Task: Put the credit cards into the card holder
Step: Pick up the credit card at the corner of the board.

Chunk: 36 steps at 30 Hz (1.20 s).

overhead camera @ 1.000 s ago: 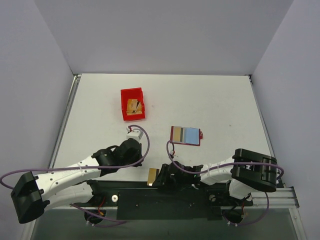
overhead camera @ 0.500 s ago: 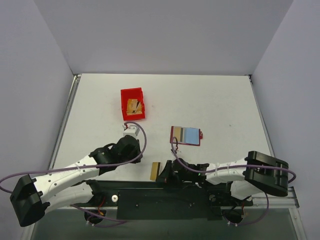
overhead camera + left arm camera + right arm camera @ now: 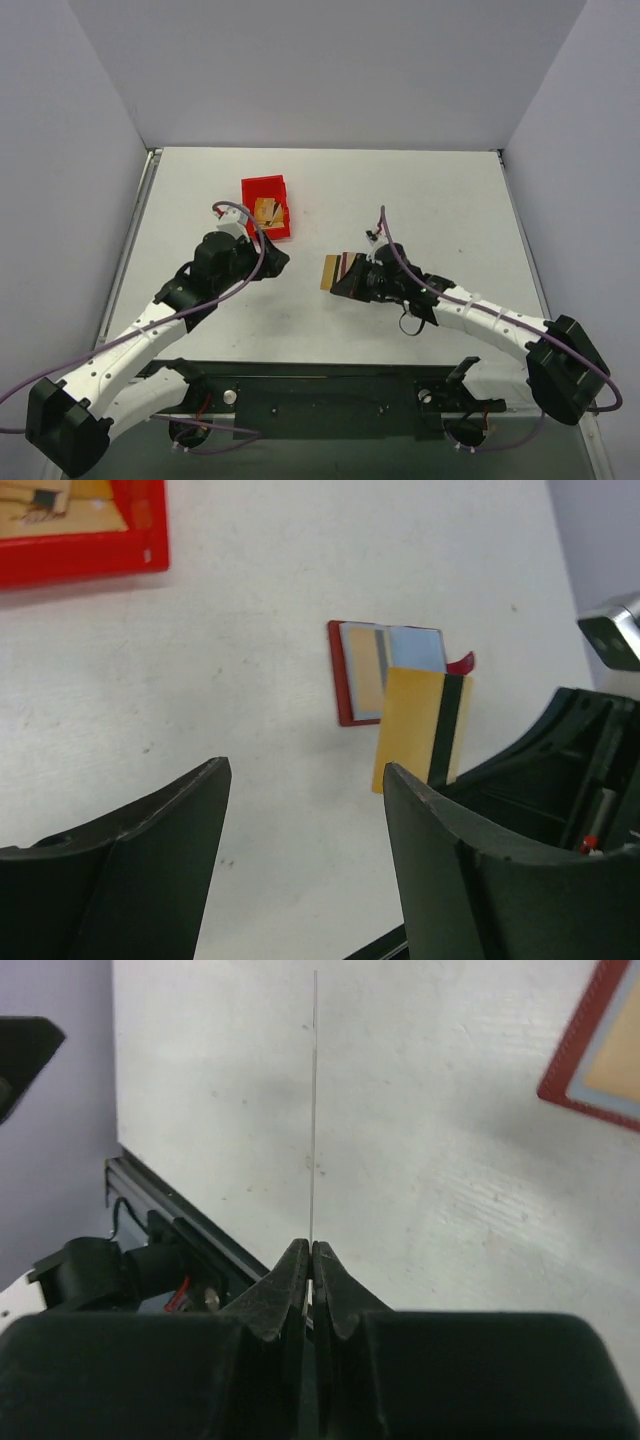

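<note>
R gripper (image 3: 310, 1250): pads pressed together, pinching one credit card (image 3: 415, 730) by its rear edge. Card is gold w/ a dark stripe.

Card is held in the air, well above the card holder (image 3: 385, 670). Holder lies open on the table (image 3: 450, 200), blue and tan slots (image 3: 390, 650) face up.

L gripper (image 3: 302, 770): fingers spread, nothing held, near the red bin (image 3: 265, 207). More credit cards lie in the bin.

Step in hand, my judgement: pass the card to the L gripper.

Recs for feeding it into a slot afterwards:
- Line the leading edge square w/ the slot mouth.
- Keep the angle shallow and slide slowly.
- Risk: the thin card may flex, or shove the loose holder. R gripper could pin the holder.
</note>
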Motion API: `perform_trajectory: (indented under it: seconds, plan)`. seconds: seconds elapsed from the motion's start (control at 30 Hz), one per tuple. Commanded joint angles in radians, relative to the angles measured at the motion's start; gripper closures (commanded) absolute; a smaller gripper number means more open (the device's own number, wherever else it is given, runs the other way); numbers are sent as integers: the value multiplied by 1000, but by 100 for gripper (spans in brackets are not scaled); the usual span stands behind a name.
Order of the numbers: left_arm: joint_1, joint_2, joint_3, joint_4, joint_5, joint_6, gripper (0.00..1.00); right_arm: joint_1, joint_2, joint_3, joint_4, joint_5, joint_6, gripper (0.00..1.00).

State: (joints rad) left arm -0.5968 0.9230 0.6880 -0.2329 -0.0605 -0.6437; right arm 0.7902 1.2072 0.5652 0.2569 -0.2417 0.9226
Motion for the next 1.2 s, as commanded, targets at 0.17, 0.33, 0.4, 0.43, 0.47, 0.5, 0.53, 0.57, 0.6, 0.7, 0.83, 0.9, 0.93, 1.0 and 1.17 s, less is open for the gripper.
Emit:
perform_trajectory:
  seconds: [0.17,0.33,0.4,0.43,0.47,0.5,0.53,0.57,0.6,0.7,0.83,0.9,0.93,1.0,1.17]
  plan:
    - [81,105,28,466,425,-8,28,-246,162,197,240,-698,-97,100]
    - [100,140,16,489,468,-27,30,-258,190,216,350,-814,-47,100]
    - [114,149,-5,516,488,-43,32,-258,190,205,381,-818,-41,100]
    - [124,152,-11,529,495,-56,32,-259,190,202,401,-820,-38,100]
    - [129,155,-25,544,508,-60,32,-259,192,193,413,-823,-25,100]
    - [140,158,-33,552,514,-68,33,-259,192,188,450,-826,-19,100]
    - [143,163,-38,561,522,-71,33,-259,190,176,468,-832,1,100]
    - [147,163,-42,564,527,-76,33,-259,192,171,505,-838,10,100]
    - [149,166,-42,576,534,-77,34,-259,190,168,516,-844,19,100]
    - [149,178,-47,619,570,-103,38,-259,201,174,507,-852,12,100]
    - [149,209,-83,789,648,-190,44,-259,210,180,510,-857,13,100]
    - [150,234,-106,895,691,-247,51,-259,215,180,510,-854,12,100]
    - [149,256,-116,923,702,-282,53,-261,219,182,507,-854,10,100]
    - [149,283,-131,1010,741,-332,61,-259,224,183,507,-852,9,100]
    - [149,297,-143,1055,763,-355,89,-270,223,177,493,-834,-5,99]
